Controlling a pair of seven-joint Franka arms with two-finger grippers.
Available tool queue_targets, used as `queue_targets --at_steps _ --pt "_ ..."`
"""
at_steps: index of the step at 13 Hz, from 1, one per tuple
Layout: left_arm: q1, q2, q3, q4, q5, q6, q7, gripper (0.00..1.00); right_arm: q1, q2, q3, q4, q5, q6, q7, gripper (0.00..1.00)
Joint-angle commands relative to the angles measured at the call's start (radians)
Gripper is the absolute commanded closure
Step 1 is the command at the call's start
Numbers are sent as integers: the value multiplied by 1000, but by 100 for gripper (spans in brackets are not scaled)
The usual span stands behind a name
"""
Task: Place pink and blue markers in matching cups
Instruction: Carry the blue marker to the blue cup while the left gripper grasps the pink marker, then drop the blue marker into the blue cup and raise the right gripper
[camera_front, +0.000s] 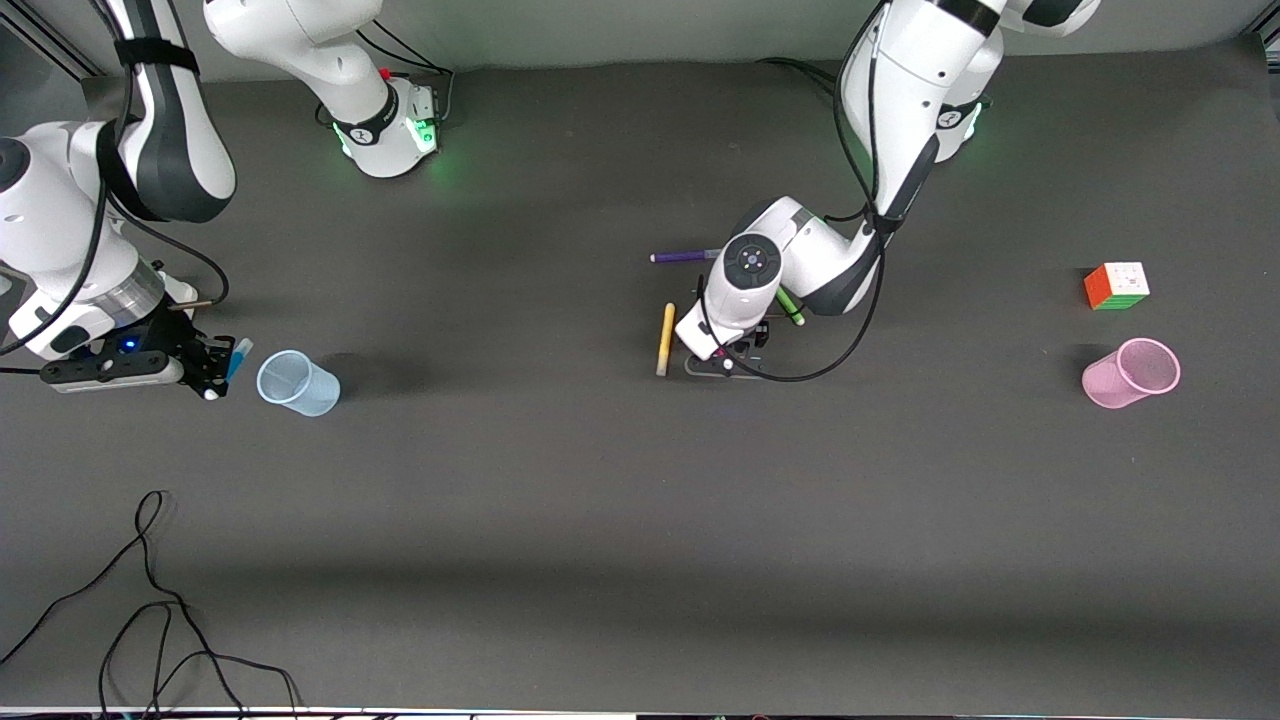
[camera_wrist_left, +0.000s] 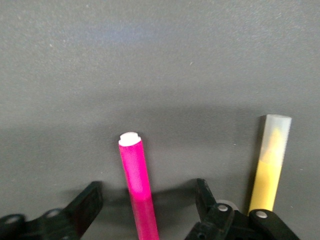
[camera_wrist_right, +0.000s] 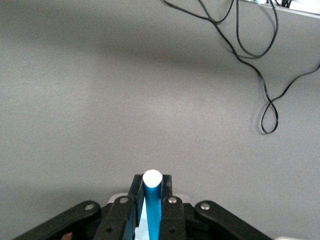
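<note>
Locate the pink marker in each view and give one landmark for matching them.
Front view: not visible, hidden under the left arm's wrist beside the yellow marker.
Left wrist view: pink marker lies between the left tool's open fingers.
Right wrist view: not in it.
Shared landmark: yellow marker.

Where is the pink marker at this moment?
The pink marker lies on the table near its middle, between the open fingers of the left end effector, beside the yellow marker; the left arm hides it in the front view.
</note>
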Motion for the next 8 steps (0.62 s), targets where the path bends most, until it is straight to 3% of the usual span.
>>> queue_targets --at_steps 1,2,3,4,5,7,8 --pt "-15 -30 13 -51 0 32 -18 68 13 3 -7 -122 -22 210 -8 100" --pt "-14 -34 13 -53 2 32 -18 91 13 18 -15 -137 -22 252 -8 100" --pt "-12 -40 13 -53 0 31 -18 100 13 35 -15 -141 -22 284 -8 100" --pt "-11 -40 13 -51 2 26 -18 96 13 52 -15 -141 -22 311 -8 100" --pt "-11 -41 13 -51 0 25 -20 80 13 63 -15 -141 -22 327 -8 100" --pt "-8 -41 13 -53 2 23 -18 11 13 63 -15 -141 -22 329 -7 100" --pt "-6 -44 13 -53 2 23 -18 3 13 63 -15 -141 -22 329 -7 100"
